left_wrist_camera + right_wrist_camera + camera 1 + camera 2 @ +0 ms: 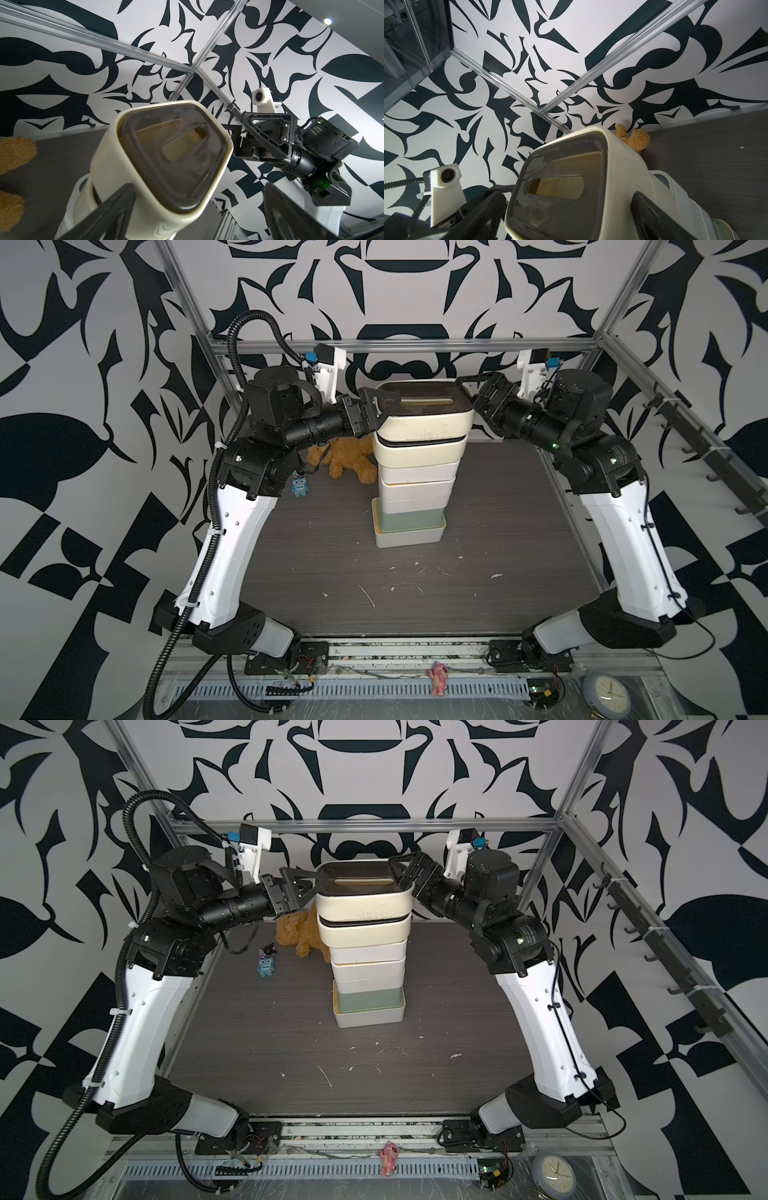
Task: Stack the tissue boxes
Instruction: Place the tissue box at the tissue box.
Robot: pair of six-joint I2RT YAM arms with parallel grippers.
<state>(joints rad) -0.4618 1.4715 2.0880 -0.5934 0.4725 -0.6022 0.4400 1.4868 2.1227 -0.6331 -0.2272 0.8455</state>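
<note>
**Hovering beside a finished-looking tower, one careless exit away from felling it**

Beginning at centre left of the frame: holding the black left gripper [390, 406] level with the top of the pile, with jaws spread wide and pinching nothing. Straddling, in the left wrist view, one end of the uppermost rounded cream tissue box [424, 416], with one finger [112, 209] close against its side; touching or just clear, impossible telling. Risking a snag there, judging by that closeness: dragging the finger sideways while pulling out and hauling the box off its seat.

Passing the fluffy brown teddy bear [349, 460], lying on the dark grey tabletop [498, 556] just left of the pile.

Arriving at frame centre: standing as one column, all seven tissue boxes [415, 489]. Running up from a white box with a bamboo lid [409, 540] through a sage-green box [411, 519] and pale ones to the cream pair on top. Looking done, yet tall, narrow and not quite flush, so probably toppling at any small knock up high.

Ending at centre right: holding the black right gripper [468, 390] beside the opposite end, jaws likewise spread and empty, carrying the same hazard.

As for the top box: lying with the long axis across the frame, left to right, one end pointing at each gripper. Facing the dark-brown slotted lid [176, 149] upward, with the slot running along that same axis.
</note>
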